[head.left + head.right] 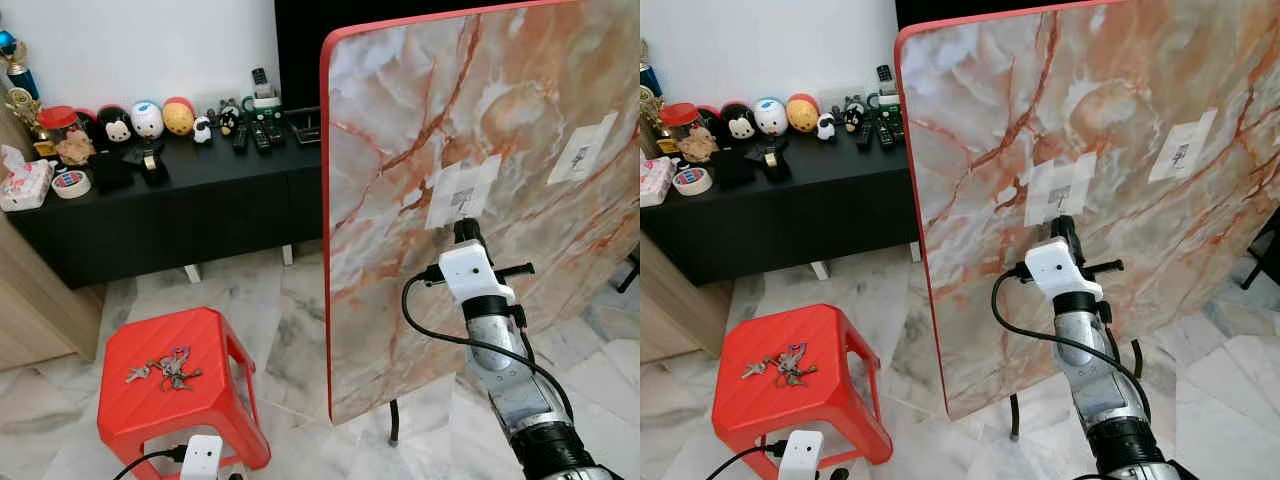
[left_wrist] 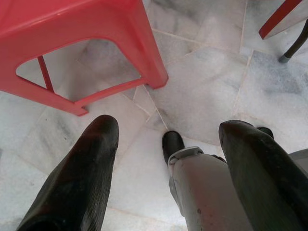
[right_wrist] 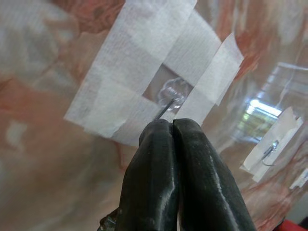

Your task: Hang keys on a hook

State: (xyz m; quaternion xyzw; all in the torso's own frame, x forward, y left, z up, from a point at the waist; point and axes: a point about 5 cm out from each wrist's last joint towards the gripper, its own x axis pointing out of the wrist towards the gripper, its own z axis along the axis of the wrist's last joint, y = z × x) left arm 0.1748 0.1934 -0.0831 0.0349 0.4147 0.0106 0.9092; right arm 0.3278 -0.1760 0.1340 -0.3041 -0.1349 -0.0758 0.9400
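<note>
right gripper [image 3: 172,126] hiding hook [image 3: 166,107], keys [image 1: 163,369] small

Silver right arm [image 1: 520,395], white wrist block, black cable, black fingers [image 3: 159,183]

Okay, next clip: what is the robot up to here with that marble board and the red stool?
The right gripper is raised against the upended marble-patterned tabletop, fingers pressed shut, its tip right at a small hook taped to the board. A second taped hook sits further along. The keys lie on the red stool, untouched. The left gripper hangs open low beside the stool, above the marble floor. So nothing has been hung so far.
</note>
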